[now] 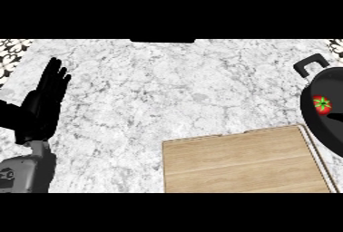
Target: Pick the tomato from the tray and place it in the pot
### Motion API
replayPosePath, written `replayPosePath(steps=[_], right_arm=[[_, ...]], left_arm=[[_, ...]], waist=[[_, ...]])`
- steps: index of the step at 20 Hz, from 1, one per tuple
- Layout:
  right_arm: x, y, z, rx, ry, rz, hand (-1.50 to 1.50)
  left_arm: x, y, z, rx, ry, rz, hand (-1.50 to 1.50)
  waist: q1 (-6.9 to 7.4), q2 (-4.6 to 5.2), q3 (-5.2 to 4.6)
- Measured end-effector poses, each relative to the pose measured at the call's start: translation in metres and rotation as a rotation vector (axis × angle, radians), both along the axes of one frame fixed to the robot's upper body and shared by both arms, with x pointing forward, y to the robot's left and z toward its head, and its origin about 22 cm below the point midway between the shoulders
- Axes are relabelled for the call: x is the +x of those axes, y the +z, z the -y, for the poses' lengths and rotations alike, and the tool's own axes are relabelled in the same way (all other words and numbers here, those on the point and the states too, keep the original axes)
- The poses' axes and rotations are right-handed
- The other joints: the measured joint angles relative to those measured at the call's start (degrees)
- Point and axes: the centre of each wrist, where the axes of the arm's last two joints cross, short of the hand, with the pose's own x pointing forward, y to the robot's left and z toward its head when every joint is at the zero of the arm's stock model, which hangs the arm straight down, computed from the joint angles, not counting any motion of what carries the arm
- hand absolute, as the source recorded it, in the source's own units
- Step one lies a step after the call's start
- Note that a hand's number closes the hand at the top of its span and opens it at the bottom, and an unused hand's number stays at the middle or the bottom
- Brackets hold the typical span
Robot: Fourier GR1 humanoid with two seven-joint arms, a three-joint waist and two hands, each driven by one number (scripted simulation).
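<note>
The tomato (pixel 322 104), red with a green stem on top, lies inside the pot (pixel 330 131). The pot is black and sits at the right edge of the tabletop (pixel 167 90), partly cut off by the view's right side; one looped black handle (pixel 309 64) sticks out from its far side.

Just beside the pot, toward the near right corner of the tabletop, lies the tray (pixel 241 163), a flat pale wooden board with a thin raised rim. Its right end reaches up to the pot and seems to slip under the pot's edge. Nothing is seen lying on its wood.

The tabletop is white marble with grey veining. At its far edge, near the middle, a small dark shape (pixel 163 41) shows; what it is cannot be told.

Well apart from all this, at the left edge of the tabletop, the left robot hand (pixel 41 106) rests with fingers straight and apart, pointing up, holding nothing. Its grey forearm (pixel 28 174) comes in from the near left corner. The right robot hand shows only as a black fingertip over the pot, at the view's right edge.
</note>
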Motion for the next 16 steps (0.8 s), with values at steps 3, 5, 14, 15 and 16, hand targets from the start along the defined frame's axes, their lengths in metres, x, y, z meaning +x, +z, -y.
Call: replayPosePath(steps=[3, 5, 14, 15, 16], right_arm=[[-0.003, 0.005, 0.012, 0.124, -0.009, 0.038, -1.50], [-0.007, 0.014, 0.025, 0.198, -0.015, 0.052, -1.50], [-0.058, 0.047, 0.086, 0.293, -0.121, 0.043, -1.50], [-0.063, 0.047, 0.089, 0.295, -0.129, 0.038, -1.50], [-0.069, 0.048, 0.094, 0.294, -0.137, 0.034, -1.50]], left_arm=[[-0.001, 0.002, -0.001, -0.002, 0.002, 0.005, 0.00], [0.000, 0.004, 0.002, 0.005, 0.003, 0.007, 0.00], [-0.001, 0.006, 0.000, -0.005, 0.000, 0.008, 0.00], [-0.002, 0.006, 0.001, -0.006, -0.002, 0.005, 0.00], [-0.003, 0.006, 0.000, -0.004, -0.003, 0.005, 0.00]], waist=[[-0.14, 0.00, 0.00], [-0.22, 0.03, 0.01], [0.01, 0.34, 0.16], [-0.03, 0.33, 0.16], [-0.01, 0.36, 0.19]])
